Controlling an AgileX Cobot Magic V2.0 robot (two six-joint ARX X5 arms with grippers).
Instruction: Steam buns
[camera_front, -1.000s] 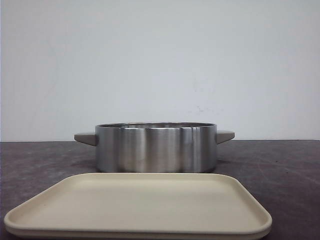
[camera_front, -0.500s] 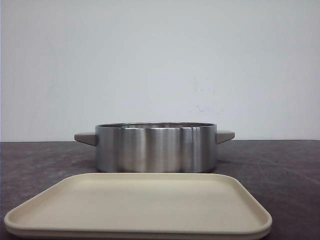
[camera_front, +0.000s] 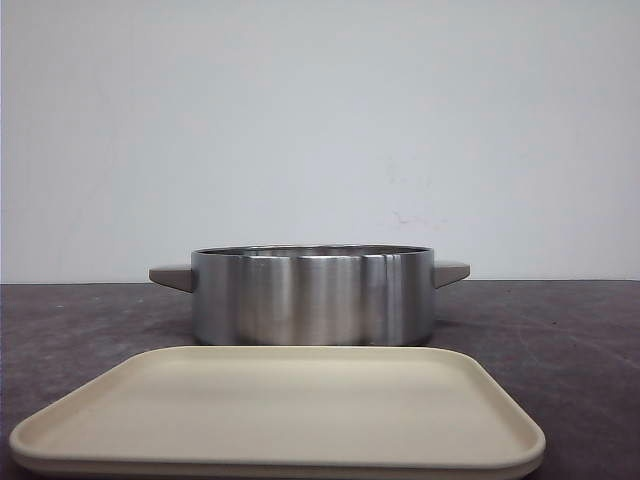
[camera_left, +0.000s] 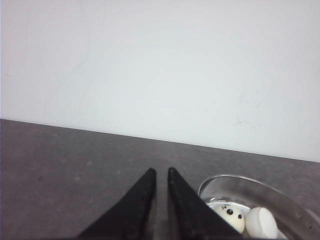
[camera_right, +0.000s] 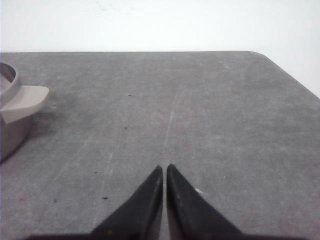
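Note:
Two white buns lie inside the steel pot (camera_left: 260, 192) in the left wrist view: one with a black panda face (camera_left: 229, 216), and a plain-looking one (camera_left: 261, 223) beside it. From the front, the pot (camera_front: 312, 296) hides its contents behind its wall. My left gripper (camera_left: 161, 171) hovers over the dark table beside the pot, its fingers close together with only a thin gap and nothing between them. My right gripper (camera_right: 164, 167) is shut and empty over bare table, well away from the pot's beige handle (camera_right: 24, 102). Neither gripper shows in the front view.
A beige rectangular tray (camera_front: 280, 410) lies bare in front of the pot, near the table's front edge. The pot has a beige handle on each side (camera_front: 170, 275). The table's rounded far corner (camera_right: 265, 56) shows in the right wrist view. A white wall stands behind.

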